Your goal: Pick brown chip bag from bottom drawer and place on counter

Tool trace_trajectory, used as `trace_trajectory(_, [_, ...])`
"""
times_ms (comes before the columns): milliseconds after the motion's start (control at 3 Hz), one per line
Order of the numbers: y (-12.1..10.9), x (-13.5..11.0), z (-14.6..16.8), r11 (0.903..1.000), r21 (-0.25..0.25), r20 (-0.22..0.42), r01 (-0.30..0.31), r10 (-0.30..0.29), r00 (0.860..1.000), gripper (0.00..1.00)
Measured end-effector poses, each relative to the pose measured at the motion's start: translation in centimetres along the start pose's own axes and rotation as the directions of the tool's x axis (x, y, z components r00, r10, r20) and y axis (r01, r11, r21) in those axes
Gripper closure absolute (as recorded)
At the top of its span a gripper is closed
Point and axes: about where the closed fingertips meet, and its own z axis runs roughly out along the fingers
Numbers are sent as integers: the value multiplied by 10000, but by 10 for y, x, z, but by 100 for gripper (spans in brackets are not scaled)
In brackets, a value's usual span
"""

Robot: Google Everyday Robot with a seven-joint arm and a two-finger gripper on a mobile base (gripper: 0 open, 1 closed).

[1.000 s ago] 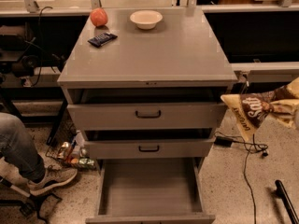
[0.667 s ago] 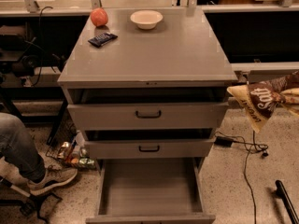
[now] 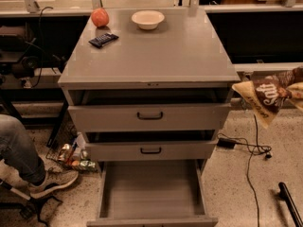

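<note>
Nearest, the bottom drawer (image 3: 150, 188) stands pulled out; right of the cabinet (image 3: 189, 119) the gripper (image 3: 297, 90), fingers clamped on the brown chip bag (image 3: 264, 97), holds it about level with the bench (image 3: 161, 56) edge. Carried across this low, the dangling bag could catch that edge and slip free.

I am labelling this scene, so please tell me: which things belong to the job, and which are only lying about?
Job: brown chip bag, held in the end effector at the right edge; bottom drawer, open; counter.
Lying about: red fruit, bowl, candy bar, floor cable.
</note>
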Motion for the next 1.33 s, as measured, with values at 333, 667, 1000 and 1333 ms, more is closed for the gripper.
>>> trace_trajectory(333, [-45, 13, 6, 9807, 574, -378, 1869, -1850, 9820, 100])
trace_trajectory(667, [-84, 19, 15, 9286, 987, -698, 3577, -3521, 9334, 100])
trace_trajectory(1000, [-119, 16, 24, 8616, 1427, -900, 4872, -4789, 8733, 100])
trace_trajectory(1333, [-144, 3, 37, 7993, 1856, -686, 5715, -5697, 8190, 100])
